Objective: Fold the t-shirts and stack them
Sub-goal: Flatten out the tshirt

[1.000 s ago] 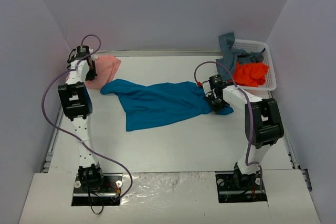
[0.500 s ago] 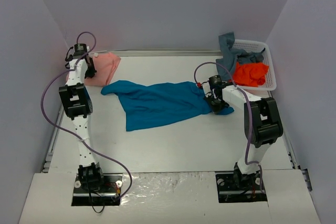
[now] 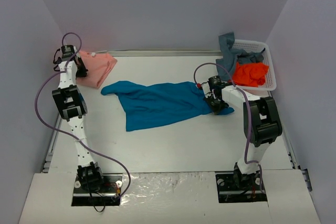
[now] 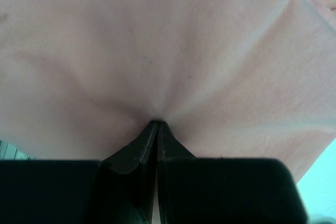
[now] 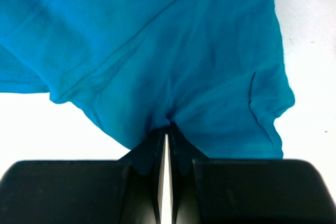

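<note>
At the far left corner of the worktop [image 3: 184, 150], the left hand [image 4: 157, 125] is clamped on a pinch of the salmon-pink t-shirt [image 3: 100, 67], the cloth puckering into its closed fingers. Toward the right side, the right hand [image 5: 167, 127] is pinched shut on the right end of the teal-blue t-shirt [image 3: 157, 103], close to a hem. That shirt lies stretched and rumpled across the middle of the surface, unfolded, its left tip near the pink one but apart from it. A bright orange t-shirt [image 3: 250, 73] and a grey-blue t-shirt [image 3: 230, 48] sit heaped in the white lattice basket [image 3: 271, 69] at the far right, the grey-blue one draped over the basket's left rim. The job looks to be at an early stage: no stack has been started, the teal shirt has no fold in it, and two shirts have not left the basket. Whether the compact pink shirt is already folded cannot be told. The worktop is plain matte white, with a glossy strip along the near edge where the arm bases are bolted. Pale lilac-grey walls [image 3: 168, 9] close it in on the left, far and right sides.
</note>
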Robot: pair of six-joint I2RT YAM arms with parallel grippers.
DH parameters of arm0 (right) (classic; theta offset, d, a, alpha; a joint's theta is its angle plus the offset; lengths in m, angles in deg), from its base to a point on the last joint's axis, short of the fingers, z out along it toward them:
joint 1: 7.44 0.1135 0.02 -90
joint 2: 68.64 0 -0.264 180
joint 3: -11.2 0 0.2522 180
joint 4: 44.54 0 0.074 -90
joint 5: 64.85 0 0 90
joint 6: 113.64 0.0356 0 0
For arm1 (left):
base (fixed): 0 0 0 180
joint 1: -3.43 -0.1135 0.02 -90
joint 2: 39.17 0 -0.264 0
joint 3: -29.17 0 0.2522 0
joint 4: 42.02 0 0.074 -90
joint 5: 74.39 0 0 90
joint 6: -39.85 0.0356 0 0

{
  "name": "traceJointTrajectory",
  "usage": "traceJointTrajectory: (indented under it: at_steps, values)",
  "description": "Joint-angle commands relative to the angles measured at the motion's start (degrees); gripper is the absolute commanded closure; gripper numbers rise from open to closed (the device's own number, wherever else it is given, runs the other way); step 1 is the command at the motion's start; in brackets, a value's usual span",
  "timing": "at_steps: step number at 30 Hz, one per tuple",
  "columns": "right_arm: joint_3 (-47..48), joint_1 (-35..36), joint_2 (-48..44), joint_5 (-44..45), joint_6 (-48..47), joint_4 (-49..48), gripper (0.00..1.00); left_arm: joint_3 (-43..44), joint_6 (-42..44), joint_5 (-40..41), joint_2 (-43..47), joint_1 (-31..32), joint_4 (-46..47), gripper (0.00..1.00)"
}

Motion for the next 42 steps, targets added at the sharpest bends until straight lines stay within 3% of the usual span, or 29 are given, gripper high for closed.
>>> traceJointTrajectory:
  at_steps: [1,7,14,19,25,29,30,33,37,42]
  values:
    - [-0.3,0.3,1.0,1.2,0.5,1.9,1.0,1.7,-1.0,-1.8,-1.6,-0.8,-1.6,0.98]
    - [-0.4,0.3,1.4,1.5,0.4,1.9,1.0,-2.2,0.4,-4.9,1.2,-0.6,-1.2,0.97]
    - [-0.4,0.4,0.6,1.2,0.2,2.0,1.0,-19.7,4.4,-4.2,17.3,0.4,8.9,0.62]
    - [-0.5,0.8,0.2,1.3,0.1,2.0,1.0,-25.2,7.6,-4.1,26.0,2.4,11.1,0.5]
    - [-0.9,1.0,-1.7,0.9,0.1,1.9,1.0,-25.9,11.6,-1.1,26.3,5.3,10.4,0.45]
    - [-1.1,0.9,-2.5,0.6,0.1,1.9,1.0,-21.7,13.0,-0.3,21.6,6.2,7.0,0.52]
    - [-1.1,0.9,-2.6,0.6,0.1,1.9,1.0,-20.6,13.1,-0.1,19.4,6.3,6.4,0.67]
    - [-1.3,0.8,-3.0,0.6,0.1,1.9,1.0,-18.2,13.4,1.1,16.8,6.4,5.5,0.96]
    - [-1.5,0.7,-2.9,0.5,0.1,1.9,1.0,-21.3,13.6,1.1,17.5,6.4,9.3,0.98]
    - [-1.3,0.7,-2.0,0.8,0.1,1.9,1.0,-19.4,15.3,0.9,15.5,7.3,6.1,0.98]
